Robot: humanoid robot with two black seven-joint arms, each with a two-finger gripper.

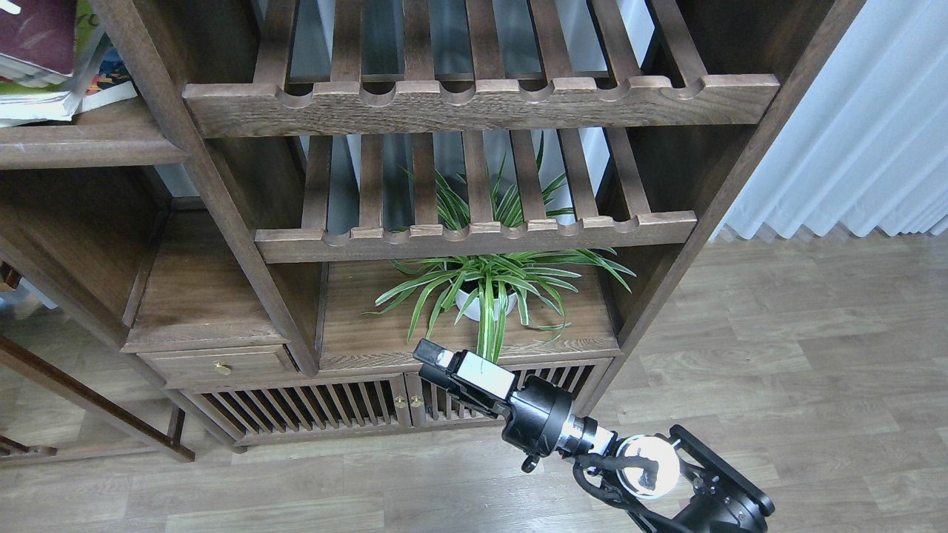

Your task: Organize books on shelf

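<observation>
In the top left corner, a maroon book (38, 33) lies over the stack on the dark wooden shelf (89, 141). Under it shows only the edge of a yellow-green book (33, 90). A corner of a third, colourful book (111, 78) pokes out on the right. The view's edge cuts off the stack. My right gripper (429, 357) hangs low in the middle, in front of the cabinet doors and far from the books. It looks black and is seen from the side, with a whitish face near its tip. My left gripper is out of view.
Two slatted racks (481, 104) with notched rails fill the upper middle. A spider plant in a white pot (492, 289) stands on the board below. A drawer with a brass knob (221, 366) is at the lower left, and a white curtain (859, 133) hangs at the right.
</observation>
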